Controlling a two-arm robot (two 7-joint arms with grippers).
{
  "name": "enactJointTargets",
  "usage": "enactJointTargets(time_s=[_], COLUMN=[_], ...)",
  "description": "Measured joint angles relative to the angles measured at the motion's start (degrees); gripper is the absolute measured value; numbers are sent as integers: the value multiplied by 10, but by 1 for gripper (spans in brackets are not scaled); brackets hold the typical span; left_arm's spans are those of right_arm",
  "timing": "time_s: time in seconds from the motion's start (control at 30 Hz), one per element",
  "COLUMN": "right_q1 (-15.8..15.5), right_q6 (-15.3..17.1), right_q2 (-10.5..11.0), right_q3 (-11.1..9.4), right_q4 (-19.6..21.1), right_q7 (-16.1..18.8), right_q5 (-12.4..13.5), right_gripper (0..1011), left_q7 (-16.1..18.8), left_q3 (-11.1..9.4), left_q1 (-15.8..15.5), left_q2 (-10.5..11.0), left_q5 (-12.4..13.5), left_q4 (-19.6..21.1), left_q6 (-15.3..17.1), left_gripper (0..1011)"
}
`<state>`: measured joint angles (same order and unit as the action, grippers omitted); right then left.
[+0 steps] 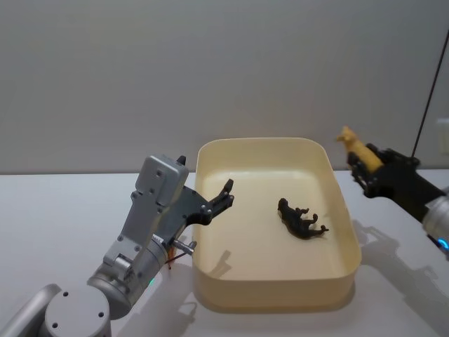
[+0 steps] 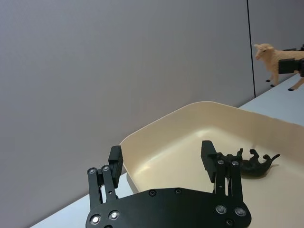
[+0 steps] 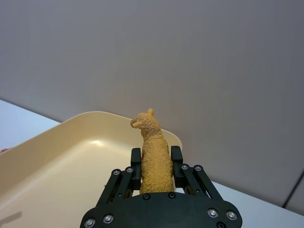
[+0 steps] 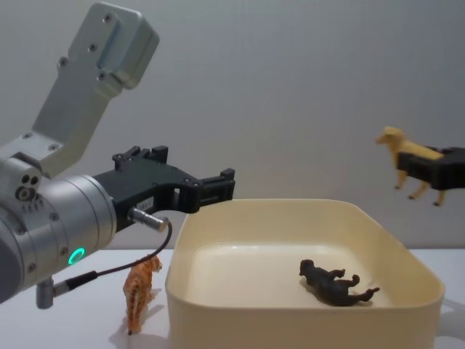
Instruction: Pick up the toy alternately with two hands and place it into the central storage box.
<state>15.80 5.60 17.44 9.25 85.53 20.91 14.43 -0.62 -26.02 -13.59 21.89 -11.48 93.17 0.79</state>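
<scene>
The cream storage box (image 1: 210, 210) (image 4: 218, 305) stands in the middle of the table. A dark brown toy animal (image 1: 302, 219) (image 4: 336, 283) (image 2: 251, 165) lies on its side inside. My right gripper (image 1: 366, 168) (image 3: 156, 164) (image 4: 436, 171) is shut on a tan woolly toy animal (image 1: 356, 146) (image 3: 154, 154) (image 4: 405, 154), held in the air just right of the box's far right corner. My left gripper (image 1: 226, 196) (image 2: 161, 159) (image 4: 221, 185) is open and empty above the box's left rim. An orange toy tiger (image 4: 142, 287) stands on the table left of the box.
A white table (image 1: 56, 210) spreads to both sides of the box. A grey wall (image 1: 210, 70) stands close behind. A thin black seam runs down the wall at the far right.
</scene>
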Motion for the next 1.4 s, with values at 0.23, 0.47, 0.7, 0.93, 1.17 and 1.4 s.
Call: enactJointTargets(time_s=[0.23, 0.47, 0.7, 0.93, 1.17, 1.4], right_q1=[40, 72, 90, 87, 62, 41], right_q6=[21, 35, 42, 37, 29, 28], right_q2=[-22, -41, -51, -47, -26, -10], right_q3=[18, 33, 41, 38, 20, 7], right_q4=[-34, -70, -89, -85, -53, -26], right_q7=[39, 66, 80, 75, 51, 33], right_q5=[-9, -22, -28, -24, -2, 17], right_gripper=[347, 456, 679, 879, 1001, 1001], left_q7=[0, 0, 0, 0, 0, 1], left_q3=[0, 0, 0, 0, 0, 0], left_q1=[0, 0, 0, 0, 0, 2], left_q2=[0, 0, 0, 0, 0, 1], left_q5=[0, 0, 0, 0, 0, -1], left_q4=[0, 0, 0, 0, 0, 1], left_q6=[0, 0, 0, 0, 0, 3], left_gripper=[1001, 1001, 1001, 1001, 1001, 1001])
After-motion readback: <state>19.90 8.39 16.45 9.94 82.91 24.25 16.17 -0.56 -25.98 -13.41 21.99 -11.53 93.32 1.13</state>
